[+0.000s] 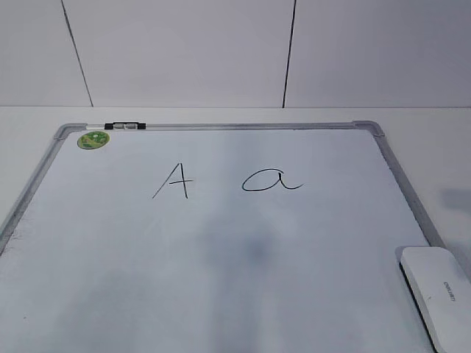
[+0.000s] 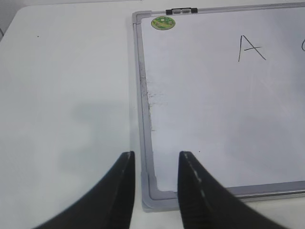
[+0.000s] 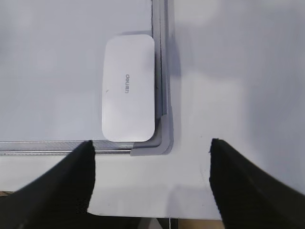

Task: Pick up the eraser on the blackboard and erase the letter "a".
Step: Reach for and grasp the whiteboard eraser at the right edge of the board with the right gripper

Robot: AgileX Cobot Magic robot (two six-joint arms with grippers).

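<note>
My right claw (image 3: 151,164) spread wide, empty, hovering off the blackboard (image 3: 164,86) corner; eraser (image 3: 128,88) ahead. Left claw (image 2: 156,183) narrowly open; fingertips in view.

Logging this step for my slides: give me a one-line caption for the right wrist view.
Open right gripper hovers above the oblong white plastic eraser lying in the near corner of the grey-framed white dry-erase board.

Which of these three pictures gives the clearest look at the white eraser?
The right wrist view: the eraser appears whole from above, lettering visible, lying in the blackboard's corner against the frame. The exterior view shows it only at the lower right edge, partly cut off. The left wrist view does not show it.
</note>
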